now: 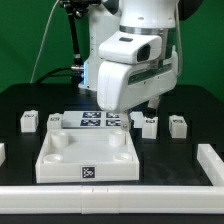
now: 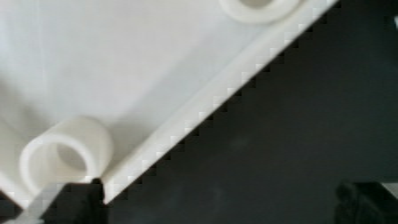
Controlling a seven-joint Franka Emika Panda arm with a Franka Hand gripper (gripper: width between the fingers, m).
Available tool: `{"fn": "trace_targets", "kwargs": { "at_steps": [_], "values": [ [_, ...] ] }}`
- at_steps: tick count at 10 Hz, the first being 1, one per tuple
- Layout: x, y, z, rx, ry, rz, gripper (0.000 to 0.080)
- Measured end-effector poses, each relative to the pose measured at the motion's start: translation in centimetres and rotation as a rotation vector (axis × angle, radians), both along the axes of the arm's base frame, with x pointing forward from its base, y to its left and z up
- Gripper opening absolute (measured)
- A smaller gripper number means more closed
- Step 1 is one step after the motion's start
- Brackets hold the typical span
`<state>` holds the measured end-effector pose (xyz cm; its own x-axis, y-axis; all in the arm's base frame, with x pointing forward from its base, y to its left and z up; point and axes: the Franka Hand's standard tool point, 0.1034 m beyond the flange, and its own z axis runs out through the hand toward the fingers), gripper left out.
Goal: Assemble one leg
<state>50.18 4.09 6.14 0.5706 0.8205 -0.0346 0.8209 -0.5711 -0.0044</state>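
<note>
Several small white legs with tags stand on the black table in the exterior view: two on its left [image 1: 29, 121] [image 1: 55, 119] and two on its right [image 1: 147, 124] [image 1: 178, 124]. My gripper [image 1: 152, 103] hangs just left of the nearer right leg, over the large white piece's back right corner, its fingers largely hidden by the white wrist. In the wrist view the gripper [image 2: 217, 205] is open and empty over the white piece's edge. One finger [image 2: 71, 200] is at the edge of the large square white piece [image 2: 107, 80]. No leg shows in the wrist view.
The large square white piece [image 1: 88, 158] with corner recesses lies front centre, with a round socket [image 2: 68, 150] near my finger. The marker board [image 1: 95, 121] lies behind it. A white rail [image 1: 110, 198] borders the front and the exterior view's right [image 1: 212, 160].
</note>
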Motion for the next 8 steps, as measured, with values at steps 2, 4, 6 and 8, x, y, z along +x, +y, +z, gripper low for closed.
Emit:
{"fn": "trace_targets", "kwargs": {
  "at_steps": [2, 4, 6, 8],
  "values": [
    [-1.5, -1.8, -1.1, 0.014, -0.021, 0.176, 0.0650],
    [-2.5, -3.4, -1.6, 0.015, -0.021, 0.208, 0.0650],
    [-2.4, -3.2, -1.6, 0.016, -0.021, 0.209, 0.0650],
    [-2.4, -3.2, -1.7, 0.016, -0.020, 0.209, 0.0650]
  ]
}}
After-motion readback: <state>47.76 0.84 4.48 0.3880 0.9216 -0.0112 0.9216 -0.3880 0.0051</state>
